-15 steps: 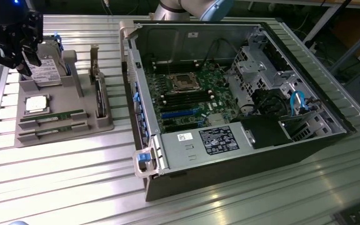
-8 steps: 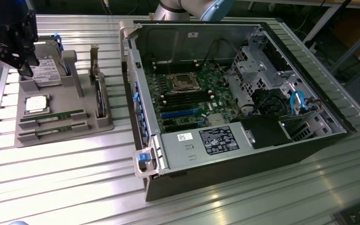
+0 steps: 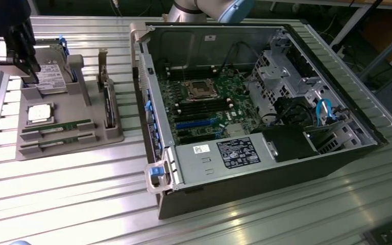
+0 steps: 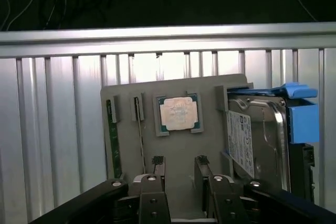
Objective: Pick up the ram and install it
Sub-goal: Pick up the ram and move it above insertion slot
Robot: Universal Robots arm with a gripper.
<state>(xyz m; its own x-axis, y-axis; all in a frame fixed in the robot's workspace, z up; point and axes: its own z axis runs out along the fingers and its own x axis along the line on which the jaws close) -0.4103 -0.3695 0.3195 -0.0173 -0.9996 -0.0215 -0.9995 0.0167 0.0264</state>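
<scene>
The gripper [image 3: 24, 60] hung pointing down over the tray [image 3: 70, 113], close by the hard drive [image 3: 49, 76]. Its fingers [image 4: 157, 182] were spread and empty. The ram [image 3: 56, 126] and its twin [image 3: 58, 141] lay slotted beyond the CPU [image 3: 39, 112], at the tray's far edge. Bare bench [image 3: 67, 194] lay past them, and the open case [image 3: 250, 189] stood well apart.

The silver-grey tubular arm [image 3: 189, 9] carries a pale blue joint cap [image 3: 234, 7]. Its black two-fingered gripper [image 4: 179, 162] has flat dark metal fingers [image 4: 159, 170] with ribbed tips. They are fastened with round silver screws [image 4: 151, 179] and flanked by glossy black curved outer links [image 4: 89, 200].
</scene>
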